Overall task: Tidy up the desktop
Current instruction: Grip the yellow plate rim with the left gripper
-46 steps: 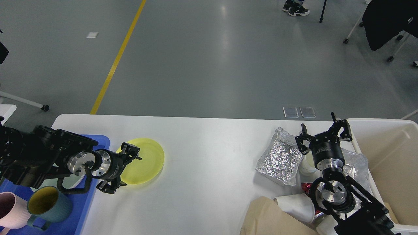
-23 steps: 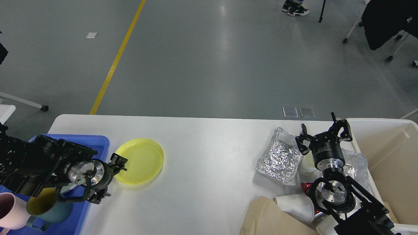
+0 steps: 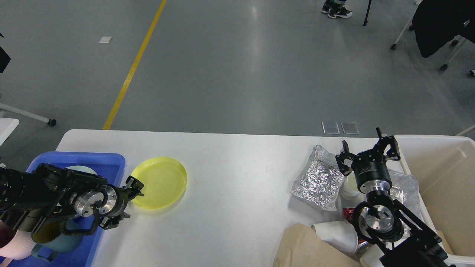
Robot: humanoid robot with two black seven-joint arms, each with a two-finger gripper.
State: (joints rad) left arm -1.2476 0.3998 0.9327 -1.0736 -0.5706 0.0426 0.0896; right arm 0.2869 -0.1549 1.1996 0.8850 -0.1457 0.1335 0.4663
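The white desktop [image 3: 237, 174] fills the lower half of the head view. On its left part lies a yellow plate [image 3: 161, 181]. My left gripper [image 3: 125, 203] stands open at the plate's left rim, with its upper finger [image 3: 135, 184] right by the rim and nothing between the fingers. A crumpled silver foil bag [image 3: 319, 181] lies at the right. Just right of the bag, my right gripper [image 3: 366, 150] points away from me, open and holding nothing.
A blue tray [image 3: 111, 163] at the left edge holds a teal mug [image 3: 55, 237], a pink mug [image 3: 15, 248] and a white dish [image 3: 83, 170]. A cream bin [image 3: 445, 174] stands at the right. Paper cups [image 3: 339, 233], a brown paper bag [image 3: 308, 248] and more foil [image 3: 402, 185] crowd the front right.
My left gripper has come down at the yellow plate's left rim, shifting only a little sideways. The plate and the right arm have not moved.
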